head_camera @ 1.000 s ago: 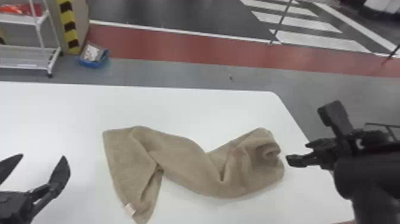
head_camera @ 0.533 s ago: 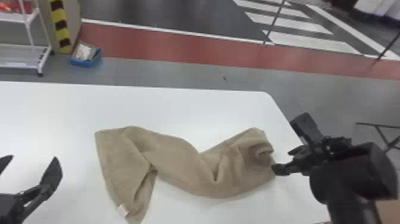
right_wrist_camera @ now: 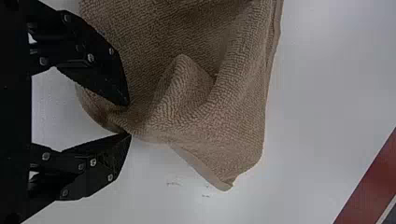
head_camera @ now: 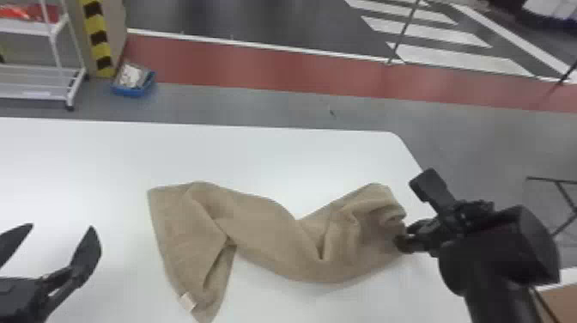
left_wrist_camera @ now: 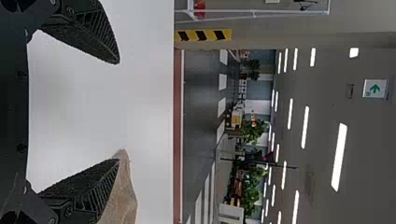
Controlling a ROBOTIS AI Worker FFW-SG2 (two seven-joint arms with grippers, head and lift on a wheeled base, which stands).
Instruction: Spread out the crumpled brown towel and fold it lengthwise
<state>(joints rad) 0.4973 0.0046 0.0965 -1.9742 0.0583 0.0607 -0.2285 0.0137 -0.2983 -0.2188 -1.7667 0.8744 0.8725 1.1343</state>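
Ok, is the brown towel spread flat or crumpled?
Crumpled: in the head view the brown towel lies as a twisted strip on the table, its folds heaped at the end by the right gripper.

Around the blue bin [head_camera: 127, 91] on the grey floor [head_camera: 266, 107]
Left of the bin stands a white rack [head_camera: 34, 81] with red items [head_camera: 30, 13] on its upper shelf — a yellow-and-black striped strip [head_camera: 98, 38] between. A red floor band [head_camera: 257, 68] runs rightward; white crossing stripes [head_camera: 455, 59] lie well to the right — the white table [head_camera: 257, 159] on the near side.
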